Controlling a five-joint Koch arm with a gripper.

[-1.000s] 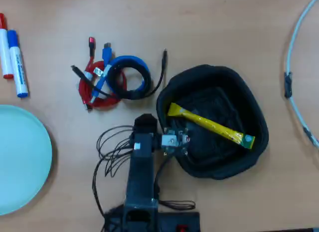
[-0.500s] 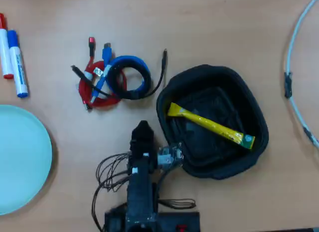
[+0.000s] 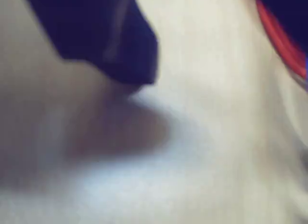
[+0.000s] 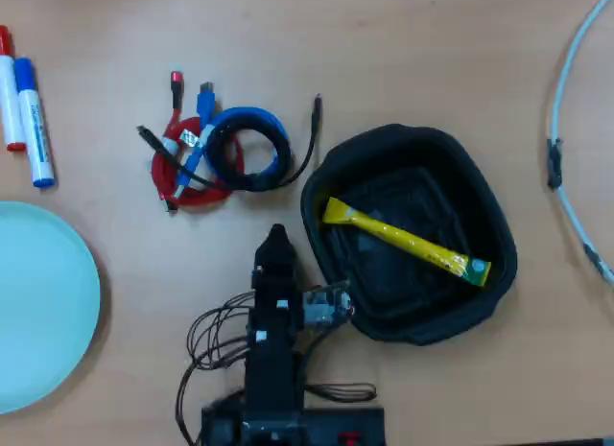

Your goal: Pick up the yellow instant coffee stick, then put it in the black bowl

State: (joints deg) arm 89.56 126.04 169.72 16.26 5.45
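1. Wrist view: heavily blurred throughout. Only dark blue-black shapes at upper left and in the upper right corner, likely part of the gripper, over pale table; a red strip cut off at the upper right edge. Jaw spacing impossible to tell here.

2. Overhead view: yellow instant coffee stick lying diagonally inside the black bowl, yellow end toward the bowl's upper left, green patch toward its lower right rim. Gripper just left of the bowl, outside it, holding nothing; only one dark tip showing, so open or closed cannot be told. Arm base cut off at the bottom edge, below the bowl's left side.

3. Same view, farther from the bowl: coiled cables to its upper left; two markers and a turquoise plate far left, both cropped by the frame; a pale hoop cut off to the right.
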